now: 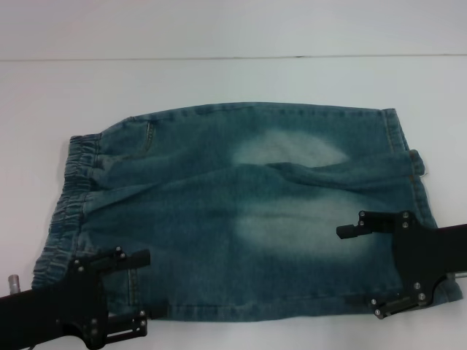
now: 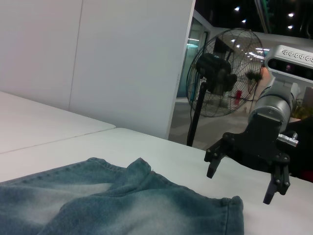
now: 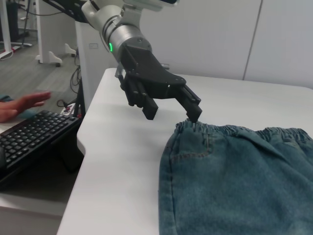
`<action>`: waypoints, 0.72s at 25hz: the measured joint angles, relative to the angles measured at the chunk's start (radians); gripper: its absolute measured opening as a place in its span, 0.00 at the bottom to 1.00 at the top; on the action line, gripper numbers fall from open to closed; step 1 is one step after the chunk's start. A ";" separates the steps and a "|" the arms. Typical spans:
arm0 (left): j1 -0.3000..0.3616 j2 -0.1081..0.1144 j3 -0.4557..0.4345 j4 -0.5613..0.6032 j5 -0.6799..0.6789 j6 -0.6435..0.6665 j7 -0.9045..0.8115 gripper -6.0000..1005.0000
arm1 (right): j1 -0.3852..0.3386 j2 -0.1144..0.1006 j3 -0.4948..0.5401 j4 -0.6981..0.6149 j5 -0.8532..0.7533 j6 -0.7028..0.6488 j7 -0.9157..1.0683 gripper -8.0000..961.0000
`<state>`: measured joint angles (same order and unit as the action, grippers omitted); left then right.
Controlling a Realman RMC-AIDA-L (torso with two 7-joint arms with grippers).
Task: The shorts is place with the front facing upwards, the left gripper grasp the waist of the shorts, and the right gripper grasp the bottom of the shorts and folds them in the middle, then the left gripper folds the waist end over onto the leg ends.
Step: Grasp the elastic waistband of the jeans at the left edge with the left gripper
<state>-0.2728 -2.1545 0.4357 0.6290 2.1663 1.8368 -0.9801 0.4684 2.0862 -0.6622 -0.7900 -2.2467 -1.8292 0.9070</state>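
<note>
Shorts (image 1: pixel 241 211) lie flat on the table (image 1: pixel 219 80); left gripper (image 1: pixel 124 288) hangs open over the waist corner, right gripper (image 1: pixel 365 266) open over the hem, both holding nothing.

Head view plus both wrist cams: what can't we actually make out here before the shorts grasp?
- Left end effector: head view's bottom edge cuts off its arm; no contact with the shorts' waistband yet.
- Right end effector: it covers the near leg hem beneath it in the head view.
- Shorts: both wrist views crop them at the frame edge.
- Underside of the shorts: hidden against the table in every view.
</note>
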 joint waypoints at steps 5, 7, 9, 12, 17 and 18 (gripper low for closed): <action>0.000 -0.001 0.000 0.000 0.000 0.000 0.000 0.78 | 0.001 0.000 -0.015 0.000 -0.001 0.000 0.003 0.98; 0.000 -0.001 0.000 0.000 0.000 0.000 0.000 0.78 | 0.001 0.000 -0.020 0.000 -0.001 0.002 0.007 0.98; 0.000 -0.001 0.000 0.000 0.000 -0.002 0.000 0.78 | 0.001 0.000 -0.021 0.000 -0.001 0.003 0.010 0.98; 0.000 -0.001 0.000 0.000 0.000 -0.003 0.000 0.78 | 0.001 0.000 -0.022 0.000 -0.001 0.003 0.011 0.98; 0.000 -0.001 -0.007 0.006 -0.001 -0.004 -0.005 0.78 | 0.001 0.001 -0.022 0.000 0.000 0.003 0.011 0.98; 0.001 -0.002 -0.010 0.023 -0.003 -0.003 -0.018 0.78 | 0.001 0.001 -0.022 0.000 0.001 0.003 0.011 0.98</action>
<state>-0.2713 -2.1562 0.4261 0.6520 2.1636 1.8341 -0.9984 0.4693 2.0874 -0.6842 -0.7900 -2.2456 -1.8264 0.9176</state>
